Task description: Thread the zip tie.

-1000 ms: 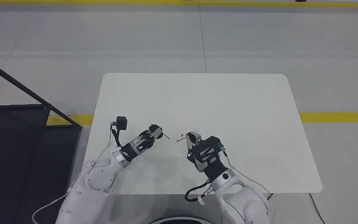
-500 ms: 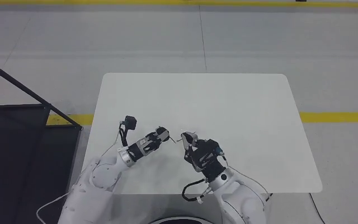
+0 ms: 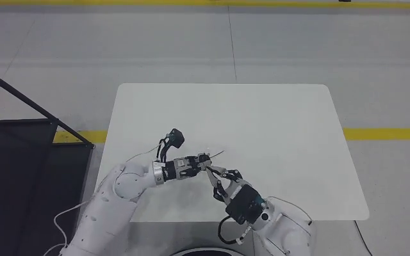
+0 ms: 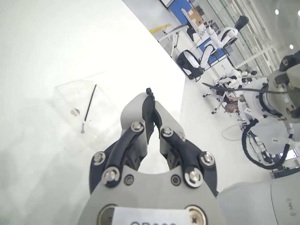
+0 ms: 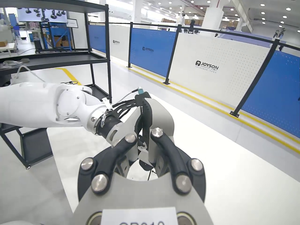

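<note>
My two grippers meet above the white table's near-left part. My right gripper is shut on a thin black zip tie that runs between its pads. From the left wrist, that gripper shows with the tie's strap poking out sideways, its end free. My left gripper is shut, tips pressed together, and I cannot tell whether anything is pinched there. It sits just beside the right one. A thin black strip shows just beyond both grippers.
On the table ahead of the left gripper I see a thin dark line with a pale end; I cannot tell whether it is an object or a shadow. A black rack stands off the table's left edge. The table's far and right parts are bare.
The left gripper has moved right, toward the right gripper. The right arm has drawn back toward the near edge and turned its gripper toward the left one. The tips now nearly meet.
</note>
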